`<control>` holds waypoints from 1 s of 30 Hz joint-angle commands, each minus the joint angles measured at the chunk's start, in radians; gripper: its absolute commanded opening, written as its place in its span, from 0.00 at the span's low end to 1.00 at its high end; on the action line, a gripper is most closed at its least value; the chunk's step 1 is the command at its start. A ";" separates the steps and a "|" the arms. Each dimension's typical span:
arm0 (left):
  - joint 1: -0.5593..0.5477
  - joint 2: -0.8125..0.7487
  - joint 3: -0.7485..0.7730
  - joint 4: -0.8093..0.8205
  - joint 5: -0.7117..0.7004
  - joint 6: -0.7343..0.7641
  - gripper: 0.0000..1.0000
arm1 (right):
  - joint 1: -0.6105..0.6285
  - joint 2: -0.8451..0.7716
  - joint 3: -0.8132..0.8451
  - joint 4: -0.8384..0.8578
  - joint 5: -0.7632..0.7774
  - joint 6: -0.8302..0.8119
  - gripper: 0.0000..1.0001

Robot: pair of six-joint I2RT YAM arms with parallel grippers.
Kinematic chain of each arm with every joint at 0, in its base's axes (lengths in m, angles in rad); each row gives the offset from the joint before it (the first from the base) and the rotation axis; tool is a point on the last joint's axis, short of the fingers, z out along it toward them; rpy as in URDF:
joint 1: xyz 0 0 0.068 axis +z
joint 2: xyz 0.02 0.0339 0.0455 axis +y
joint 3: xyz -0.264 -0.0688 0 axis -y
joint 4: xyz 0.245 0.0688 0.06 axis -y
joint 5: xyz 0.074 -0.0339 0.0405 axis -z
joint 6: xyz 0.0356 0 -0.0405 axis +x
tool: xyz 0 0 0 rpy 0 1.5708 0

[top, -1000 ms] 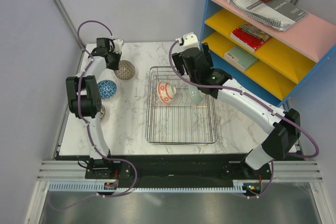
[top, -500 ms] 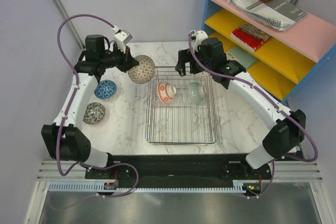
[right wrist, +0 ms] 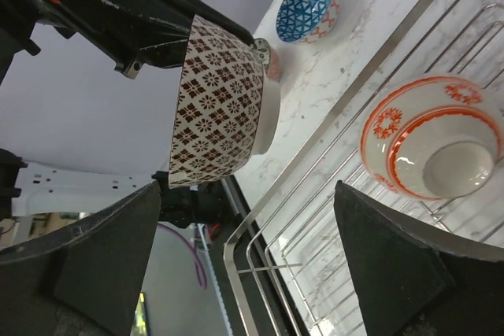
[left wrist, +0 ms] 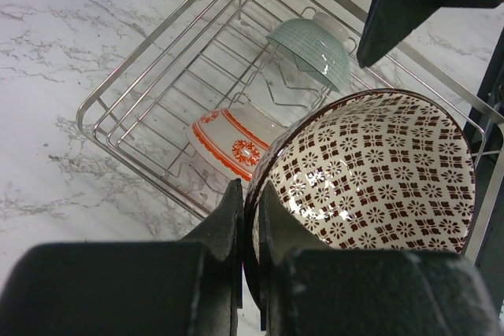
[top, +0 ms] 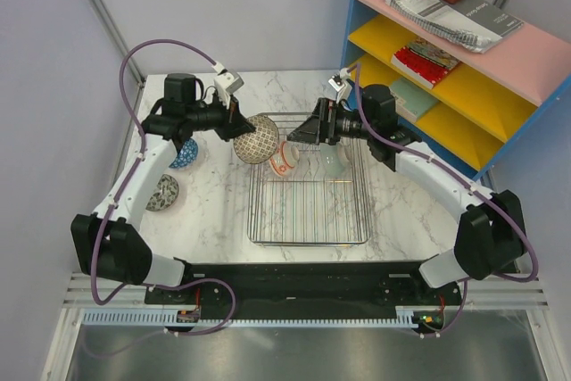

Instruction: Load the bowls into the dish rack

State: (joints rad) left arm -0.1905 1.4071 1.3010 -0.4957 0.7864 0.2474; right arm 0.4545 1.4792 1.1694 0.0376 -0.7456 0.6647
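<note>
**Operator:** Where is the brown bowl (left wrist: 370,171) sitting?

**Technician:** It is not sitting. The left gripper (left wrist: 248,194) is clamping its rim, one finger inside and one outside, and is holding it on edge in the air over the far left corner of the rack (top: 308,240). The red bowl (top: 283,156) and teal bowl (top: 335,160) are leaning in the rack's far row. The blue bowl (top: 183,151) and grey bowl (top: 162,192) are sitting on the counter (top: 214,220), left of the rack.

**Operator:** What is the right gripper (top: 306,131) doing?

**Technician:** It is hovering with its jaws wide apart and nothing between them, just right of the brown bowl and above the red bowl.

**Operator:** What is likely to go wrong from here?

**Technician:** There are three risks.
1. The fingers are pinching only a narrow strip of rim. A quick tilt is likely to make the bowl pivot or slip out.
2. The space left of the red bowl is looking tight. A descent off line risks knocking the red bowl or catching the rack's edge wire.
3. The two grippers are working very close together. A move by either arm toward the other risks a collision.
</note>
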 commanded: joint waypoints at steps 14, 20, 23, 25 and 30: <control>-0.046 -0.040 -0.019 0.103 0.077 -0.053 0.02 | -0.002 0.059 -0.051 0.275 -0.129 0.191 0.98; -0.063 -0.074 -0.034 0.120 0.080 -0.056 0.02 | 0.009 0.082 -0.042 0.262 -0.121 0.177 0.98; -0.067 -0.080 -0.043 0.134 0.080 -0.057 0.02 | 0.026 0.092 -0.034 0.246 -0.123 0.159 0.98; -0.073 -0.080 -0.046 0.141 0.076 -0.057 0.02 | 0.035 0.104 -0.027 0.231 -0.127 0.144 0.98; -0.084 -0.080 -0.057 0.154 0.056 -0.053 0.02 | 0.062 0.125 -0.008 0.222 -0.147 0.141 0.98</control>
State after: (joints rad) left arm -0.2604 1.3647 1.2396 -0.4305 0.8120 0.2310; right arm 0.4965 1.5787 1.1206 0.2649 -0.8680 0.8375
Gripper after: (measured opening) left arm 0.074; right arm 0.982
